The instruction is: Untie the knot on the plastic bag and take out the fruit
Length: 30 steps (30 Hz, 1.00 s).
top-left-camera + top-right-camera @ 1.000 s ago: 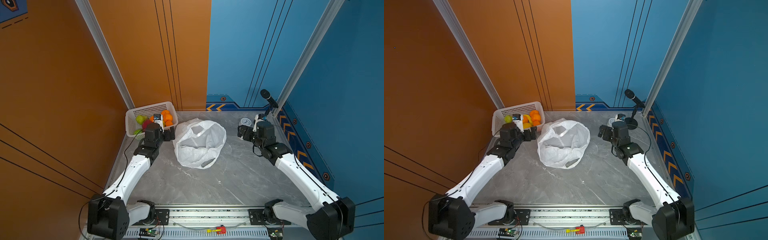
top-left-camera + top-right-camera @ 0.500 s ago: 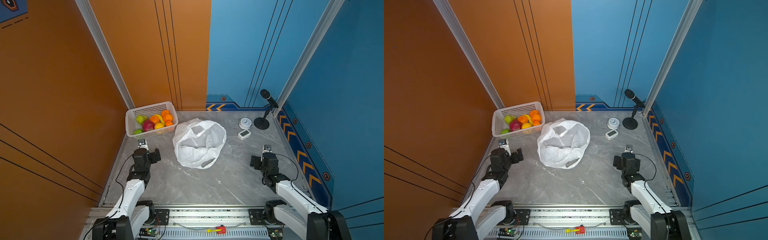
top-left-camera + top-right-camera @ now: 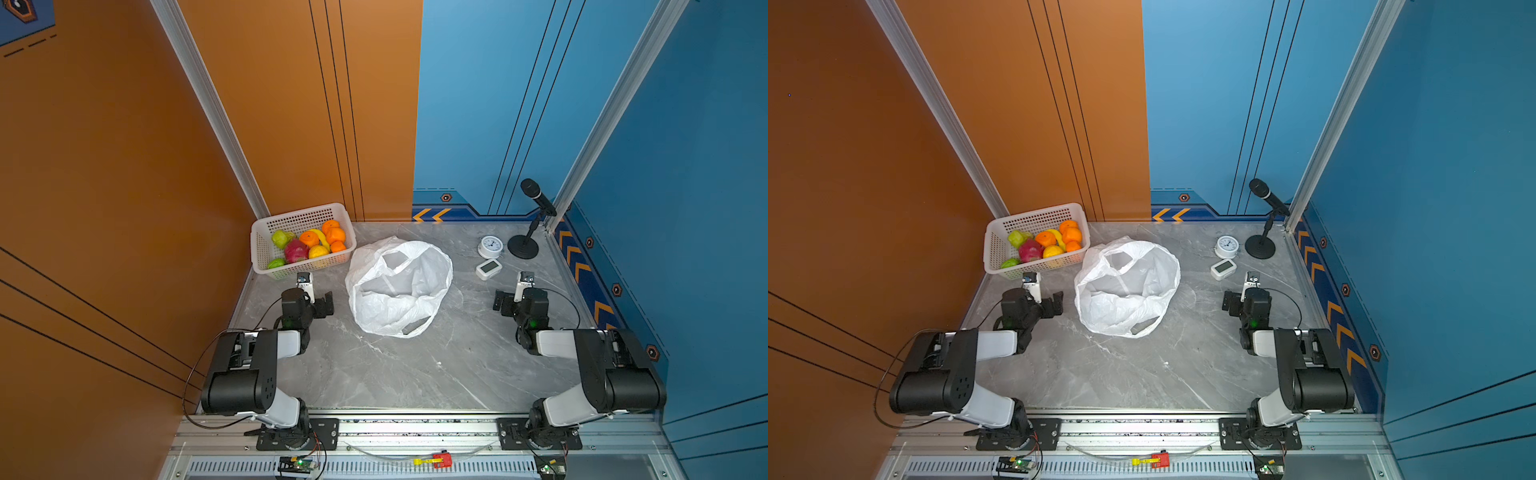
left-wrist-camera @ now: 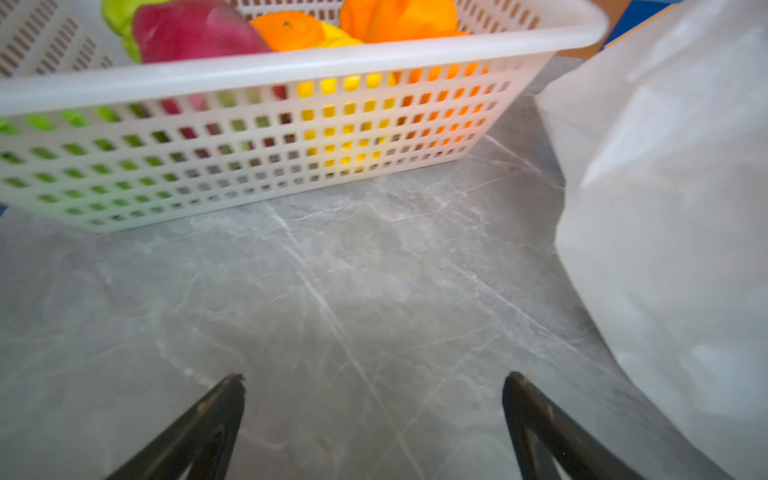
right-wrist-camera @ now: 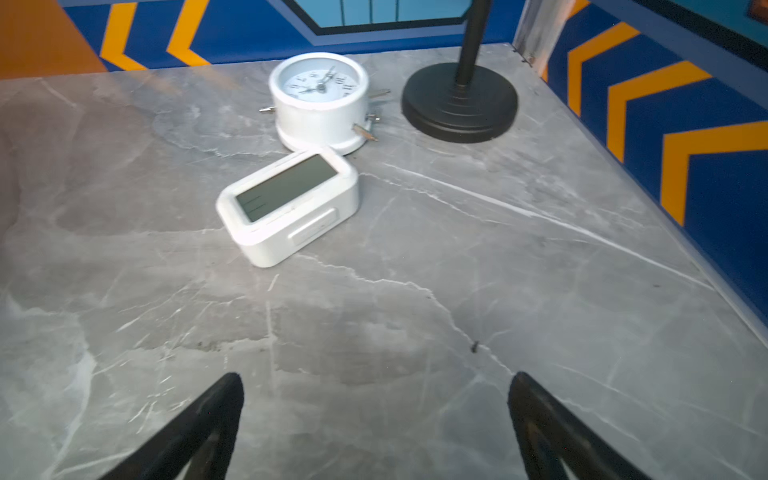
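Observation:
The plastic bag (image 3: pixel 399 286) (image 3: pixel 1127 286) lies slumped in the middle of the grey table, its mouth gaping open and its loop handles loose. The knot is not in view. The fruit (image 3: pixel 309 243) (image 3: pixel 1044 243) sits in the white basket (image 3: pixel 303 212) at the far left: oranges, a pink-red dragon fruit and green ones. My left gripper (image 3: pixel 318 293) (image 4: pixel 374 378) hovers open over bare table, between the basket (image 4: pixel 291 66) and the bag (image 4: pixel 665 208), holding nothing. My right gripper (image 3: pixel 513 293) (image 5: pixel 376 376) is open and empty, right of the bag.
A round white clock (image 3: pixel 490 246) (image 5: pixel 318 104), a small digital clock (image 3: pixel 488 268) (image 5: pixel 286 203) and a black microphone stand (image 3: pixel 523 247) (image 5: pixel 459 104) stand at the far right. A yellow banana (image 3: pixel 322 239) lies among the basket's fruit. Walls close in the table.
Both arms have drawn back from the far side, by the basket and the clocks, and now sit folded nearer the front. Both grippers stay open. Bag and fruit have not moved.

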Each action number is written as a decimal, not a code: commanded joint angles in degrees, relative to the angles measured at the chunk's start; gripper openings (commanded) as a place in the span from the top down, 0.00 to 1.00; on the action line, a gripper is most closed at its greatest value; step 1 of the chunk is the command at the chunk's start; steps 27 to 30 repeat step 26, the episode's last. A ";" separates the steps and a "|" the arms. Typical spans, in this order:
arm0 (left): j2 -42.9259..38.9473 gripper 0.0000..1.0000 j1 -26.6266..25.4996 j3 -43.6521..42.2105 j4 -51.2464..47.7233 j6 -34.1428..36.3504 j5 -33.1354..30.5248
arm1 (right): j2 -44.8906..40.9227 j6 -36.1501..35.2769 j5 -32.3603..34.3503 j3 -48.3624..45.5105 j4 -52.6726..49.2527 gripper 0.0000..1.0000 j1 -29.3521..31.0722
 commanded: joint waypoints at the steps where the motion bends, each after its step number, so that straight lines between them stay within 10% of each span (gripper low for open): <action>1: 2.89 0.03 -1.55 -1.97 12.63 2.00 -3.92 | -0.33 -1.31 0.56 -0.16 5.80 0.00 0.02; 30: 2.02 0.03 -1.56 -1.28 9.73 2.01 -3.95 | 0.01 -1.22 0.34 -0.20 6.43 0.00 -0.08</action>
